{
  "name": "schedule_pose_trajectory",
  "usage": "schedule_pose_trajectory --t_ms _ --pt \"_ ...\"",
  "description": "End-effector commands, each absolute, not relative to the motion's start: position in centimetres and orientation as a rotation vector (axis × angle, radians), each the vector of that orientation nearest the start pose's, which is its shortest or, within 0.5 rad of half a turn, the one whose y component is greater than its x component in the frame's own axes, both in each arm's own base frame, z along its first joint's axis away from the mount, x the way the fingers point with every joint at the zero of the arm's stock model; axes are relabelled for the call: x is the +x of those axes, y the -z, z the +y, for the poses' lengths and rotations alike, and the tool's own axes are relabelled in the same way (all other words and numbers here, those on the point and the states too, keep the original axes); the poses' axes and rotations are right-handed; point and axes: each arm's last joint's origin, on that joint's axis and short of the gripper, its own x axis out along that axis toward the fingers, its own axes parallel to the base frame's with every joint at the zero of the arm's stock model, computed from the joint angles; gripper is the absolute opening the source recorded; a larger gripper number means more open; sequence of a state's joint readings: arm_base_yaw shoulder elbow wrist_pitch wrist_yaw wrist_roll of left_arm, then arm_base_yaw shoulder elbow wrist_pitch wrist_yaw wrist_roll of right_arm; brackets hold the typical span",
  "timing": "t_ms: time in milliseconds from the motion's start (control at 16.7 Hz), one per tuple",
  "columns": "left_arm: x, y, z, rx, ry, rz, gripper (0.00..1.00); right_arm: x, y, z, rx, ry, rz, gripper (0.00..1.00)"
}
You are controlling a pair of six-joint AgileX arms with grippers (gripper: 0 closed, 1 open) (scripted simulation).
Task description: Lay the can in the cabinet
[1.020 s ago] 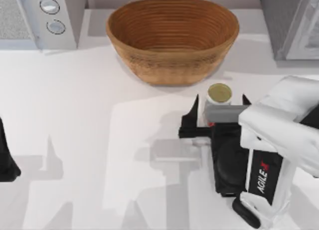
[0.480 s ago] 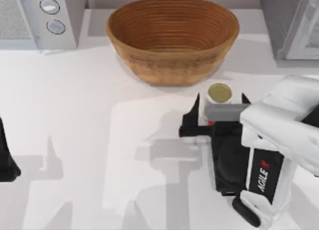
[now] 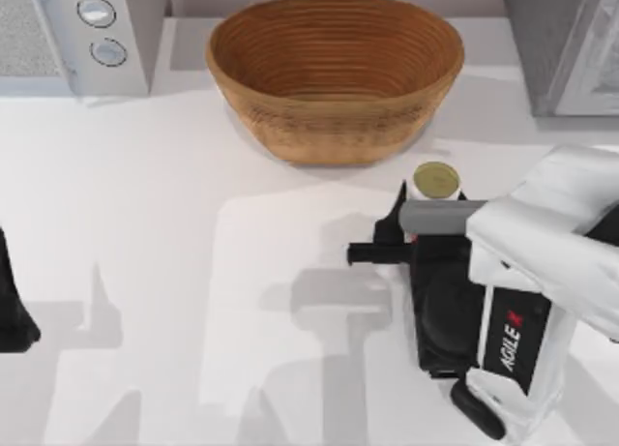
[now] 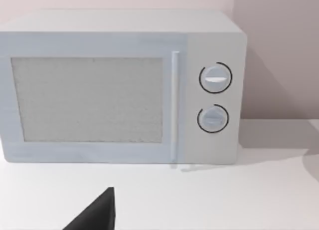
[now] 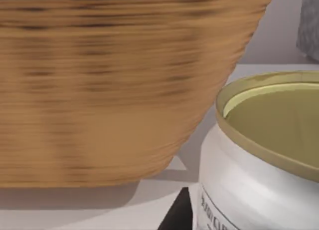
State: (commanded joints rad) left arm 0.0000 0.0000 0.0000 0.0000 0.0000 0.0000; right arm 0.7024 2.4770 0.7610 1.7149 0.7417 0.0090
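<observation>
The can (image 3: 435,180), a small white tin with a dull gold top, stands upright on the table just in front of the basket's right end. My right gripper (image 3: 433,198) is at the can's height, its dark fingers (image 3: 397,223) pressed against the can's sides, shut on it. The right wrist view has the can (image 5: 264,155) very close, with one black finger (image 5: 177,215) against its white wall. The cabinet (image 3: 561,40), dark grey and speckled, stands at the back right corner. My left gripper (image 3: 10,311) is parked at the table's left edge.
A large woven basket (image 3: 334,74) stands at the back centre, close behind the can. A pale microwave (image 3: 77,35) with two round dials fills the back left, facing the left wrist camera (image 4: 119,90). The white table (image 3: 193,272) is bare at front centre.
The right gripper's fingers have drawn in from a wide stance to grip the can. The can has shifted slightly right. The left arm has not moved.
</observation>
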Motion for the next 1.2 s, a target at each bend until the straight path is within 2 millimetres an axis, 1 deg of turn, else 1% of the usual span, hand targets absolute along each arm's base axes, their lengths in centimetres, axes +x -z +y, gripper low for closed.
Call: schedule_pose_trajectory --t_ms 180,240,780,960,1200 --pt "10.6 -16.0 -0.1 0.0 0.0 0.0 1.0 27.7 -1.1 21.1 0.001 0.011 -0.006 0.02" --pt "10.6 -16.0 -0.1 0.0 0.0 0.0 1.0 27.7 -1.1 21.1 0.001 0.011 -0.006 0.0" --pt "10.6 -16.0 -0.1 0.0 0.0 0.0 1.0 27.7 -1.1 21.2 0.002 0.01 -0.006 0.0" --pt "10.6 -16.0 -0.1 0.0 0.0 0.0 1.0 27.9 -2.5 21.5 0.009 0.02 -0.019 0.0" --pt "10.6 -16.0 -0.1 0.0 0.0 0.0 1.0 27.2 -5.5 23.0 0.013 -0.031 -0.016 0.0"
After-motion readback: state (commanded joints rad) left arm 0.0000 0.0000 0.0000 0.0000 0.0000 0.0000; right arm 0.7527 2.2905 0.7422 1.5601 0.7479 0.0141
